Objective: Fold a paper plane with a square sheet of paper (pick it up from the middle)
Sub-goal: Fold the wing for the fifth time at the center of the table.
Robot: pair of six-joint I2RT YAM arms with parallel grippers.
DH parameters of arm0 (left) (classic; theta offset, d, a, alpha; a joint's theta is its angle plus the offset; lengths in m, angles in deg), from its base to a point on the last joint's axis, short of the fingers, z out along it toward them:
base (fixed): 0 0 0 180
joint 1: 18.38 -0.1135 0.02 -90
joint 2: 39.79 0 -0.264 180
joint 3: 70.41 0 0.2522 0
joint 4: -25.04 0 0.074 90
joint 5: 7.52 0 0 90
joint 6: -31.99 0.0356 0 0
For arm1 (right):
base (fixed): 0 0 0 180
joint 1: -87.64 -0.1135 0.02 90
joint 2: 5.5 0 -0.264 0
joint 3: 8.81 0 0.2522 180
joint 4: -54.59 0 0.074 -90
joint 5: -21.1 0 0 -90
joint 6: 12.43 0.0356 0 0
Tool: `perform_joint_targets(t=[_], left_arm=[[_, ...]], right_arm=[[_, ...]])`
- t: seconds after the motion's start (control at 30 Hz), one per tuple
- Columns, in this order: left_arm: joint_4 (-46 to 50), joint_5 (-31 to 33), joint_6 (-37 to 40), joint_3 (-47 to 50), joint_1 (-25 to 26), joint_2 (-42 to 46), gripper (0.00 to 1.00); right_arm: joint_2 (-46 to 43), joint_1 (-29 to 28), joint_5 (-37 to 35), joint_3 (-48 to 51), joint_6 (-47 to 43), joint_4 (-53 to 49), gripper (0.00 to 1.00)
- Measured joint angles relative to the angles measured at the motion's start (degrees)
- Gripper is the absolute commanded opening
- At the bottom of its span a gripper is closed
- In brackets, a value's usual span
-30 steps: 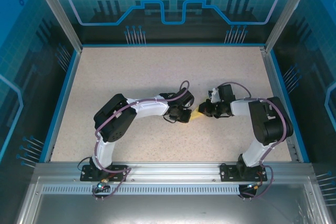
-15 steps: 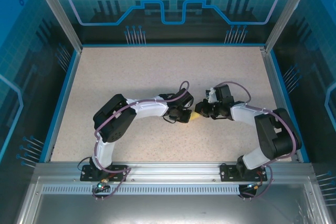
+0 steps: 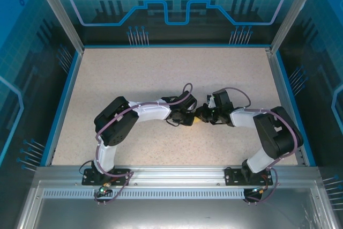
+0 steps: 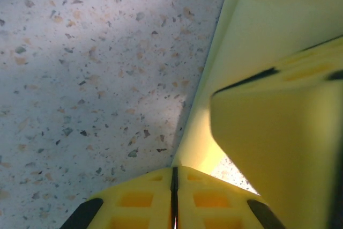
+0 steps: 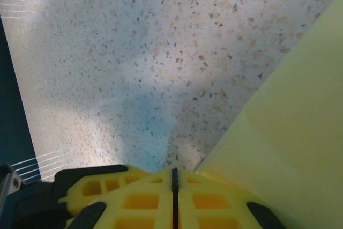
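Just toward 4 o'clock from the middle of the speckled surface (image 3: 161, 73), the pale-yellow paper (image 3: 197, 122) was flanked by both claws. The left claw (image 3: 188, 118), at its 9 o'clock, was closed on a paper edge. The right claw (image 3: 204, 114), at 2 o'clock, was closed beside the paper; whether it gripped the paper could not be told.

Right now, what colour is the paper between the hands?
The paper is plain pale yellow, clearest in the left wrist view.
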Motion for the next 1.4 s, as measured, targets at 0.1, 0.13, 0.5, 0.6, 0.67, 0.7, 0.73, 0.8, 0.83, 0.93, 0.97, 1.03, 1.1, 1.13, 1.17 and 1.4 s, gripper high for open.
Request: perform_joint_targets(t=[0.1, 0.13, 0.5, 0.6, 0.67, 0.7, 0.73, 0.8, 0.83, 0.93, 0.97, 1.03, 1.1, 1.13, 1.17, 1.4], left_arm=[[-0.33, -0.02, 0.04, 0.26, 0.00, 0.04, 0.09], [-0.35, -0.02, 0.09, 0.26, 0.00, 0.04, 0.09], [-2.95, 0.00, 1.25, 0.68, 0.09, -0.28, 0.08], [-4.39, 0.26, 1.51, 0.68, 0.20, -0.63, 0.07], [-5.29, 0.63, 1.73, 0.68, 0.26, -0.98, 0.06], [-5.66, 0.81, 2.01, 0.68, 0.28, -1.16, 0.06], [-5.97, 1.03, 2.34, 0.68, 0.31, -1.29, 0.06], [-6.67, 1.53, 2.99, 0.68, 0.46, -1.55, 0.05], [-6.88, 1.77, 3.13, 0.68, 0.50, -1.60, 0.04], [-7.06, 2.67, 3.69, 0.68, 0.76, -1.68, 0.04], [-7.02, 2.97, 4.11, 0.68, 0.85, -1.68, 0.04], [-6.95, 3.45, 4.33, 0.68, 1.05, -1.66, 0.05], [-6.95, 3.80, 4.55, 0.68, 1.14, -1.57, 0.05], [-6.93, 3.87, 4.55, 0.68, 1.14, -1.55, 0.05], [-6.95, 3.89, 4.57, 0.68, 1.16, -1.55, 0.05], [-7.06, 4.57, 4.59, 0.68, 1.38, -1.51, 0.05]], right_arm=[[1.51, -0.66, -1.11, 0.00, 0.24, 1.22, 0.08], [1.81, -0.83, -1.62, 0.00, 0.15, 1.49, 0.08], [2.56, -0.70, -5.97, -1.33, -4.87, -1.29, 0.07], [2.58, 0.39, -5.99, -1.73, -5.99, -2.23, 0.07], [2.58, 1.16, -5.97, -2.12, -6.67, -3.06, 0.07], [2.56, 1.64, -5.97, -2.45, -7.06, -3.65, 0.07], [2.58, 2.10, -5.99, -2.58, -7.41, -4.02, 0.07], [2.58, 3.28, -5.90, -2.82, -7.91, -4.66, 0.07], [2.58, 3.74, -5.84, -2.89, -8.02, -4.83, 0.07], [2.62, 5.22, -5.73, -3.30, -8.66, -5.51, 0.07], [2.78, 5.90, -5.73, -3.54, -8.87, -5.73, 0.07], [3.10, 6.99, -5.33, -3.78, -9.05, -5.77, 0.07], [3.34, 7.91, -4.81, -3.98, -9.25, -5.81, 0.07], [3.52, 8.31, -4.52, -4.09, -9.38, -5.84, 0.07], [3.76, 8.72, -4.09, -4.33, -9.42, -5.99, 0.07], [5.86, 12.24, -0.04, -5.73, -10.03, -6.19, 0.07]])
